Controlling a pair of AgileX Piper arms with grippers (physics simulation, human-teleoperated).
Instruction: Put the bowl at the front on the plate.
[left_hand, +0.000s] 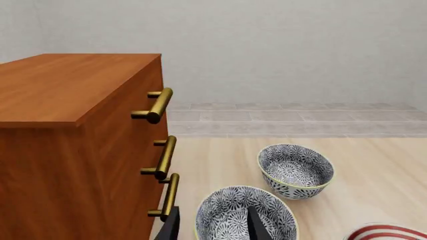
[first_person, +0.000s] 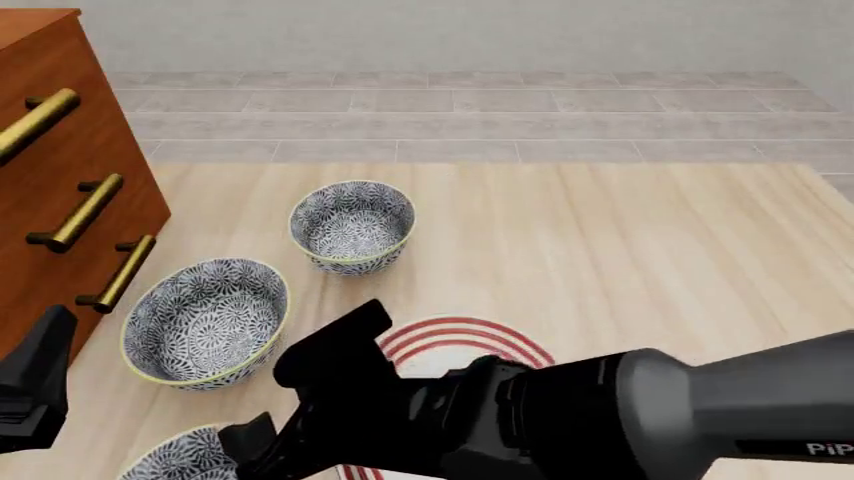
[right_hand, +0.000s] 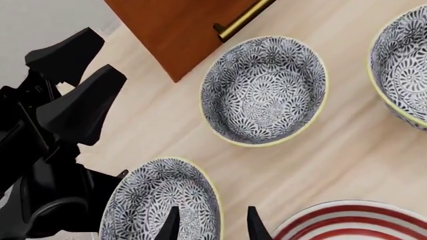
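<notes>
The round deep bowl with the black-and-white floral pattern (right_hand: 160, 202) sits at the near edge of the pale wooden surface (first_person: 627, 260), just beside the flat white red-ringed plate (right_hand: 353, 222). The right pincer (right_hand: 208, 222) is parted and empty, its fingers straddling the bowl's plate-side rim, apparently set for a rim grip. The left pincer (left_hand: 213, 225) stands open and empty to the left of a second alike bowl (left_hand: 245, 212) by the brown wooden drawer chest (left_hand: 80, 145). A third bowl (first_person: 352, 225) lies farther back.
</notes>
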